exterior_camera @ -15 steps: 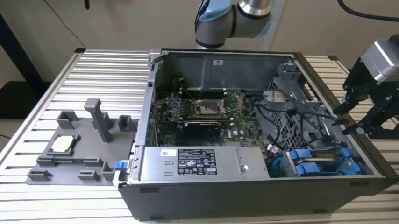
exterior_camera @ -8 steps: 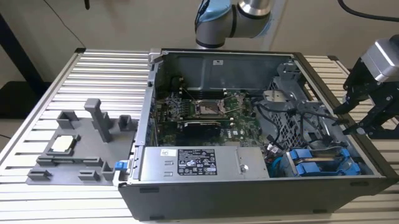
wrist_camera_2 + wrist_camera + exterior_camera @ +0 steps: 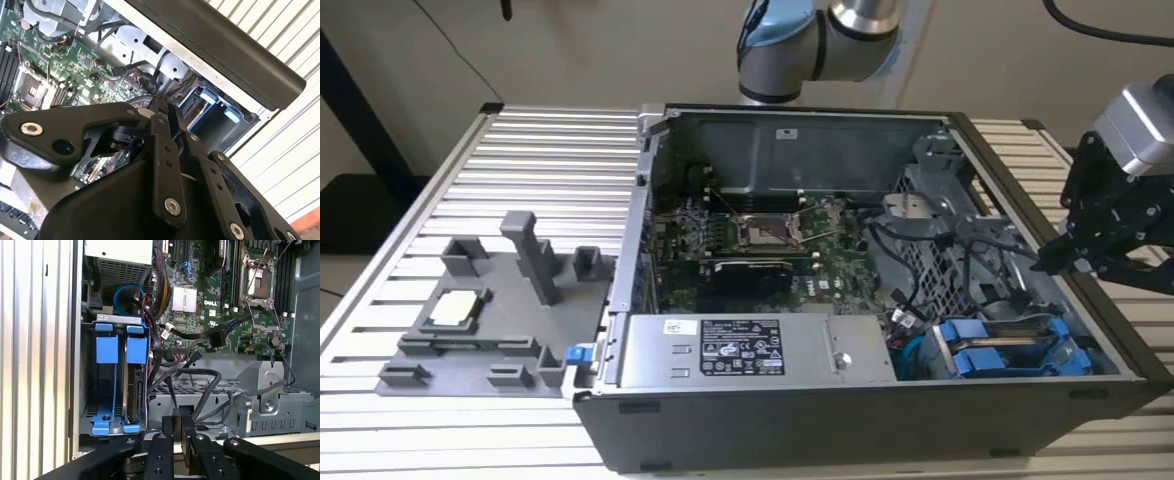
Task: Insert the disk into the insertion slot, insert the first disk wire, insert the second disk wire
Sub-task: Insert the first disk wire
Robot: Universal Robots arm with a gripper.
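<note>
**Clenched Beside the Open Case**

Found the computer case (image 3: 854, 430) lying open on the slatted table (image 3: 560, 130), presumably for reach from above. Saw the disk (image 3: 135, 385) seated on edge in the insertion slot (image 3: 117, 318), beside a second blue carrier (image 3: 106, 350). Found the gripper (image 3: 180, 421) clenched on something (just outside the case wall). Noted loose black cables (image 3: 200, 374) crowding the cage nearby.
</note>
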